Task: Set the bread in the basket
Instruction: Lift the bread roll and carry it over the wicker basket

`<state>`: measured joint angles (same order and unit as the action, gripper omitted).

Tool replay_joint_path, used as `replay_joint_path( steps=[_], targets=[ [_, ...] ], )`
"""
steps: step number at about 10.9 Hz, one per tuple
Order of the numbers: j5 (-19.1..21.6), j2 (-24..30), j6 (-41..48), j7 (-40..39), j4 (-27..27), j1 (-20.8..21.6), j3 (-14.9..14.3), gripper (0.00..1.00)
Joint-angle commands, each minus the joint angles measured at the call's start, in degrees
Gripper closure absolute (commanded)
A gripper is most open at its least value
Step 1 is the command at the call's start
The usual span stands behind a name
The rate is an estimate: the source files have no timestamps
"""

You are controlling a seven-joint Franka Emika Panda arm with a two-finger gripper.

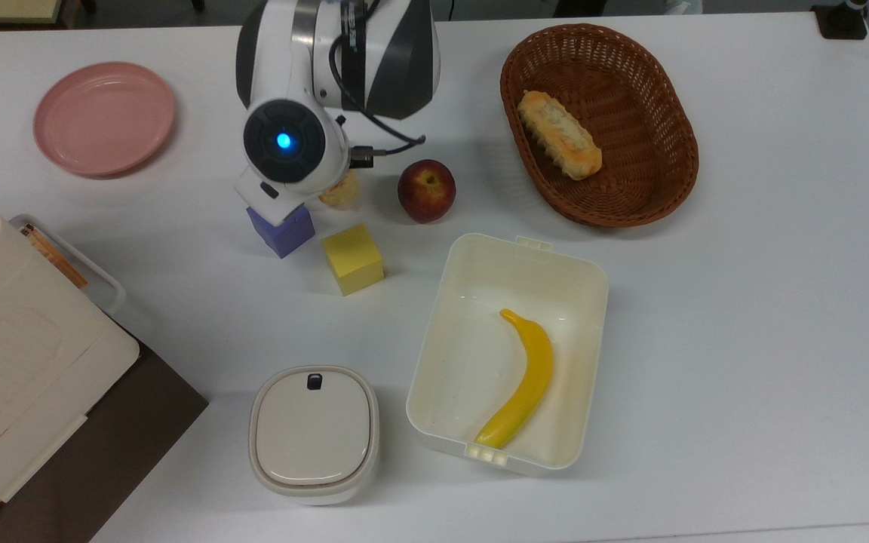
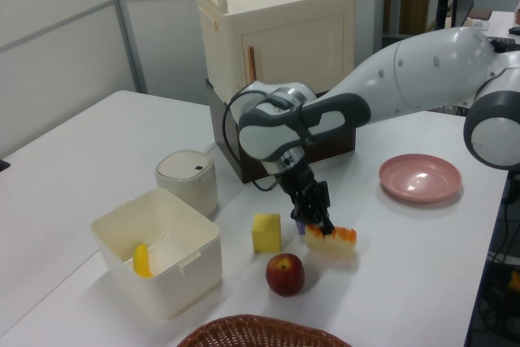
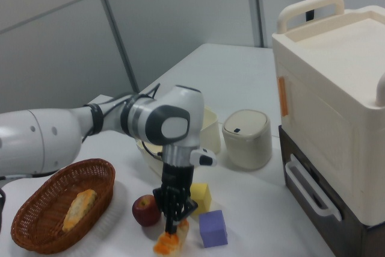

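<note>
The bread (image 2: 331, 241), a short bun with an orange-golden top, hangs tilted just above the table beside the apple (image 2: 285, 273). My gripper (image 2: 322, 223) reaches down to it from above and is shut on it. In the right view the gripper (image 3: 172, 224) pinches the bread (image 3: 169, 243) at its top. From the top view the arm's wrist hides all but one end of the bread (image 1: 341, 193). The dark-brown wicker basket (image 1: 653, 113) stands at the top view's right, beyond the apple (image 1: 426, 190). A longer ridged loaf (image 1: 559, 134) lies in it.
A purple cube (image 1: 281, 228) and a yellow cube (image 1: 353, 259) sit close by the gripper. A cream plastic box (image 1: 589, 280) holds a banana (image 1: 525, 377). A lidded white container (image 1: 314, 434), a pink plate (image 1: 104, 118) and a cream cabinet (image 1: 12, 354) stand farther off.
</note>
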<state>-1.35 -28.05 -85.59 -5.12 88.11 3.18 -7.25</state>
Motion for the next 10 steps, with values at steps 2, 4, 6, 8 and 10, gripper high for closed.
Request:
replay_joint_path(
  steps=[2, 4, 6, 8, 10],
  targets=[
    [-0.41, 7.73, 7.1, 0.99, -2.24, 2.17, -0.31, 1.0],
    [0.11, 11.6, 9.2, 1.43, -2.85, 4.2, -0.31, 1.0],
    [0.73, 15.03, 10.79, 2.3, -3.12, 7.97, -0.31, 1.0],
    [2.39, 16.97, 10.71, 7.03, -3.21, 13.14, -0.31, 1.0],
    [5.03, 17.07, 10.8, 11.95, -4.61, 19.03, -0.31, 1.0]
  ],
)
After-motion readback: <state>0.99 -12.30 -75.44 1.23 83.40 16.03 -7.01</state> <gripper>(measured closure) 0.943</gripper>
